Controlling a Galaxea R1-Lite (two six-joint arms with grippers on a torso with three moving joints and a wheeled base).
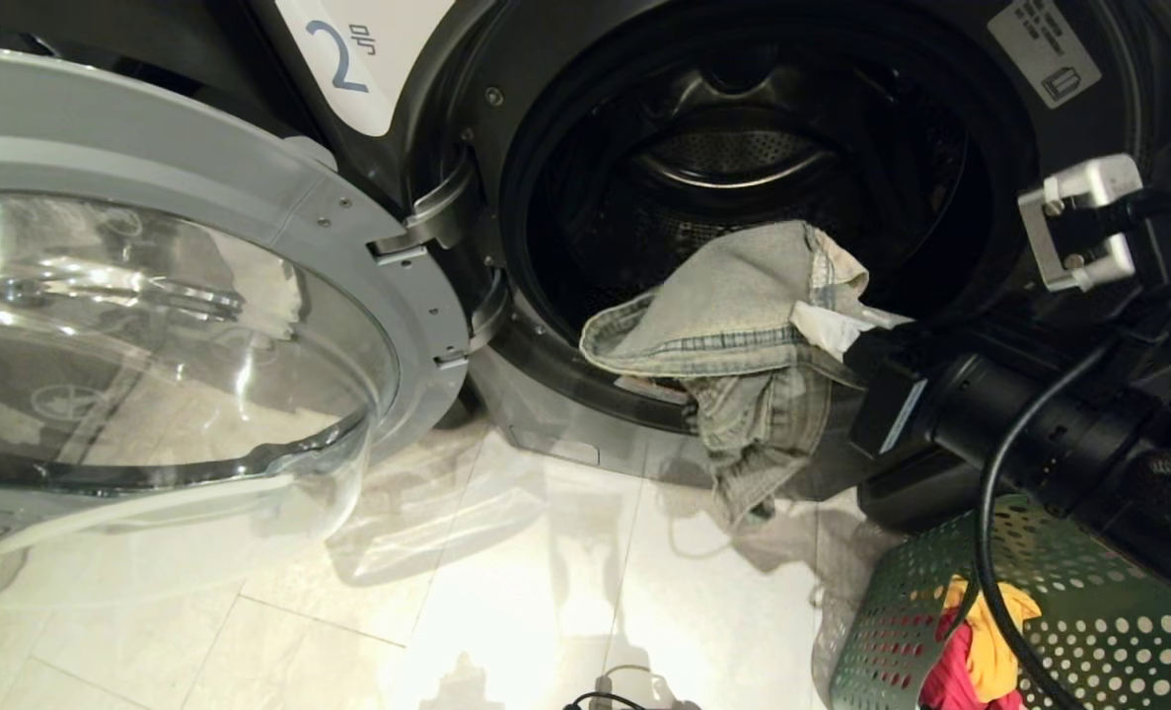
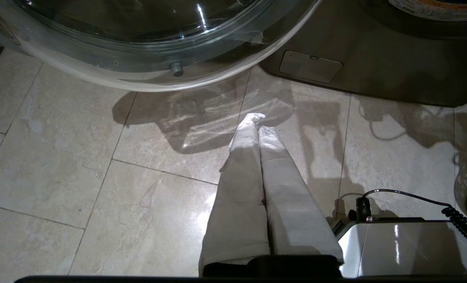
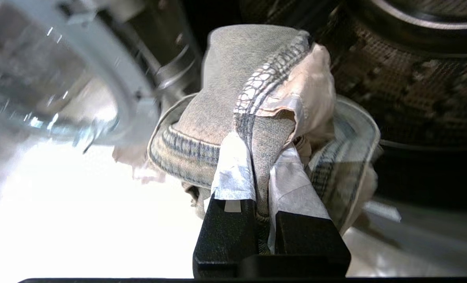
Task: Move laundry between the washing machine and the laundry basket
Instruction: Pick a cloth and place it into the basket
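Everything here is placed against the dark grey front-loading washing machine (image 1: 427, 148) marked with the numeral 2. Furthest left of its drum mouth, the round chrome-rimmed glass door (image 1: 151, 325) hangs swung wide open over the pale tiled floor (image 1: 486, 592). The left gripper (image 2: 257, 122), wrapped in white tape, hovers over those tiles in front of the washer's base with its fingers pressed together and nothing between them.

At the lower lip of the drum mouth, the faded grey-green denim jeans (image 1: 733, 316) lie half out, one bunch resting on the rim and a crumpled length hanging down the washer's front. The right gripper (image 3: 263, 165) is clamped on a fold of them next to a thick stitched seam.

The jeans look heavy for cloth: soft and floppy, yet dense, likely to drag and snag on the door rim. A seam or waistband seems the surest hold, since a single layer could slip.

To the right, below the washer's front, the green perforated plastic laundry basket (image 1: 1088, 602) holds a yellow-orange garment (image 1: 994, 631) and a red garment (image 1: 950, 680).
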